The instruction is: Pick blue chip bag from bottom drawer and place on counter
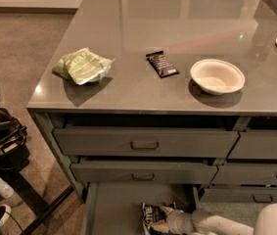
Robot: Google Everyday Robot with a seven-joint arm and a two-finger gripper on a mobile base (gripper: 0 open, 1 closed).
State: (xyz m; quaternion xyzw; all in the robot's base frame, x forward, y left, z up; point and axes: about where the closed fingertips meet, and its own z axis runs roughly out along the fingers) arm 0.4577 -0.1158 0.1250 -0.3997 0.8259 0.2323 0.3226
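Dark-blue and white, the blue chip bag (pixel 150 213) lies in the open bottom drawer (pixel 112 207), right of its middle and below the worktop's (pixel 128 28) front edge, with bare drawer floor to its left. The pincer (pixel 163 218) reaches in from the right and meets the bag's right edge; it is about half open and closing. On the worktop, a green chip bag (pixel 82 65) sits near the front-left corner, with a black candy bar (pixel 162 64) and white bowl (pixel 217 76) further right and bare surface behind.
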